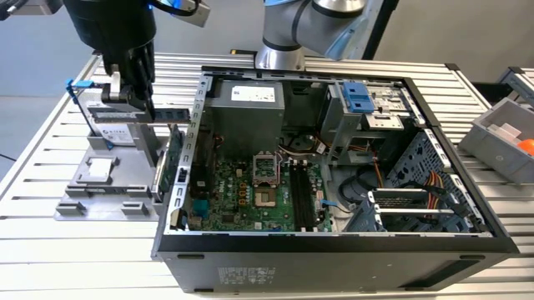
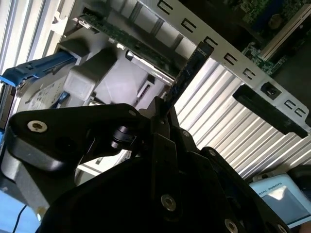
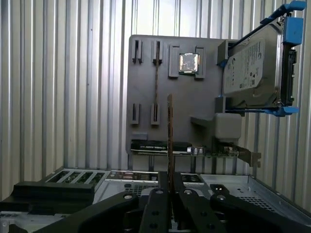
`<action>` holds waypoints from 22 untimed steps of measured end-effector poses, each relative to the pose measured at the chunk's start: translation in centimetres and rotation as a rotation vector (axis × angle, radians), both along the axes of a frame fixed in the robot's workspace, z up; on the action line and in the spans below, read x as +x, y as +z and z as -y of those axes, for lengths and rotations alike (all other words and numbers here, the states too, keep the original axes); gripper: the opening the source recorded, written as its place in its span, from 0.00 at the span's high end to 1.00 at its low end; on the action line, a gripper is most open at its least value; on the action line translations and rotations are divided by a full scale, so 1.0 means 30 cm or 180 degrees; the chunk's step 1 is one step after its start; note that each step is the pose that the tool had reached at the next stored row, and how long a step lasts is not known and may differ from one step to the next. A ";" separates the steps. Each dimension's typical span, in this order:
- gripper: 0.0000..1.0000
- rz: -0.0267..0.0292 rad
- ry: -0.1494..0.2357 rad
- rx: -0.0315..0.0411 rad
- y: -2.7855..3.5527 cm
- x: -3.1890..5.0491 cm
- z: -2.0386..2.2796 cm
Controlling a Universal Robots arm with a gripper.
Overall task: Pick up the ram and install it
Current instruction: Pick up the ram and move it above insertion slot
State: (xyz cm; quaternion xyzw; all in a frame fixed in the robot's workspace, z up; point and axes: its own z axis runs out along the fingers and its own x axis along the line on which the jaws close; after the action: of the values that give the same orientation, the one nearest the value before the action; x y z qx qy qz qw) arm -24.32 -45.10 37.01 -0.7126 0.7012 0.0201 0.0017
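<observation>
Your gripper (image 1: 134, 106) pinches the ram (image 1: 172, 114), upper left in the exterior view; pickup looks done, and seating needs alignment with the black slots (image 1: 299, 197).

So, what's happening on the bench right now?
The gripper has its jaws shut on the ram, holding it above the grey parts holder. In the exterior view it hangs outside the open computer case, on the exterior view's left. The motherboard's long black slots look empty, so the ram is picked up but not installed.
</observation>
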 end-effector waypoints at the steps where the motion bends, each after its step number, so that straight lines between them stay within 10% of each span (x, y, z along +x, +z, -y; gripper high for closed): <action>1: 1.00 0.0000 0.0000 0.0000 0.000 0.006 0.000; 12: 1.00 0.0000 0.0000 0.0000 0.000 0.061 0.000; 22: 1.00 0.0000 0.0000 0.0000 0.000 0.163 0.000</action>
State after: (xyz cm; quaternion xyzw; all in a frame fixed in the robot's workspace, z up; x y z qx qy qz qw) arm -19.44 -45.10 37.01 -0.7126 0.7013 0.0200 0.0017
